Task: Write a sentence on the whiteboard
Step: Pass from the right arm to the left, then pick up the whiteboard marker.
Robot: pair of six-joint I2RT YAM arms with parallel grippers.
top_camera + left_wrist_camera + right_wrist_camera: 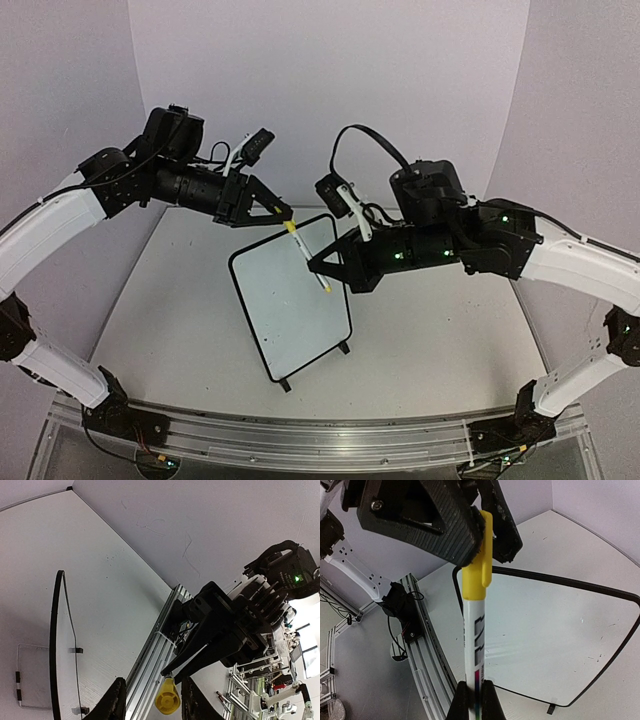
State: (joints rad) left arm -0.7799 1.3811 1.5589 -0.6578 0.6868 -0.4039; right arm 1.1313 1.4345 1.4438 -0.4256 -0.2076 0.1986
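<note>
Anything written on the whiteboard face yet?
No writing shows on the whiteboard, only a few tiny specks. The marker held in front hides a narrow strip of its face.

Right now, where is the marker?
In the top view the marker is held mid-scene in front of the whiteboard's upper right part. Its yellow cap sits between the fingers of the left gripper, and the right gripper pinches its body.
</note>
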